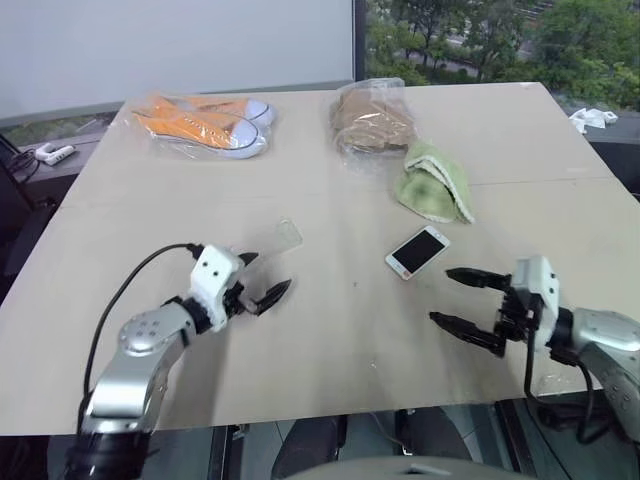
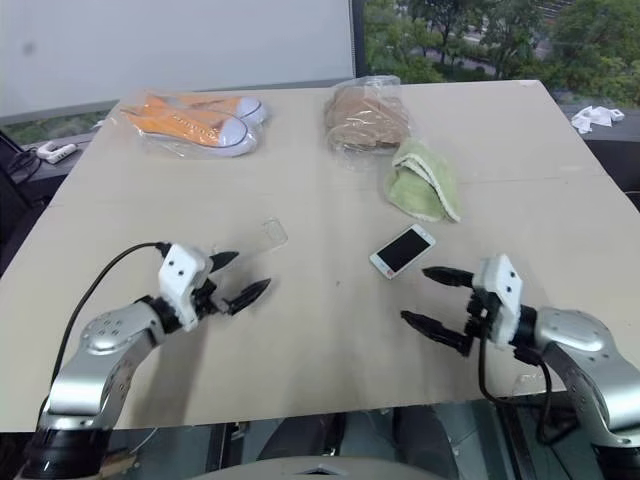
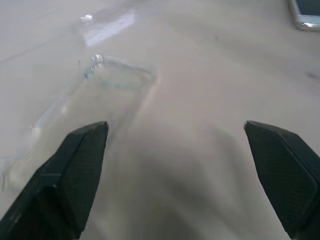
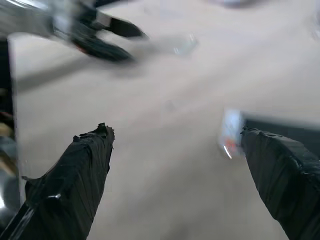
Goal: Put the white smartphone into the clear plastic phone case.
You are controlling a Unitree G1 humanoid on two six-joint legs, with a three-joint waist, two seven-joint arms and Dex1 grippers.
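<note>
The white smartphone (image 1: pixel 417 251) lies screen up near the middle of the tan table (image 1: pixel 330 340); one corner of it shows as well in the left wrist view (image 3: pixel 305 14). The clear plastic phone case (image 1: pixel 287 235) lies flat to its left and is seen close up as the case (image 3: pixel 107 85). My left gripper (image 1: pixel 259 279) hovers open just short of the case, nothing between its fingers (image 3: pixel 70 175). My right gripper (image 1: pixel 457 297) hovers open to the right of and nearer than the phone, fingers (image 4: pixel 75 185) spread. The left gripper (image 4: pixel 112 37) appears across the table in the right wrist view.
A pair of orange sneakers in a clear bag (image 1: pixel 205 122) lies at the far left. Brown shoes in a bag (image 1: pixel 372 120) and green slippers (image 1: pixel 433 182) lie at the far middle. The table's front edge (image 1: pixel 330 418) runs close to both arms.
</note>
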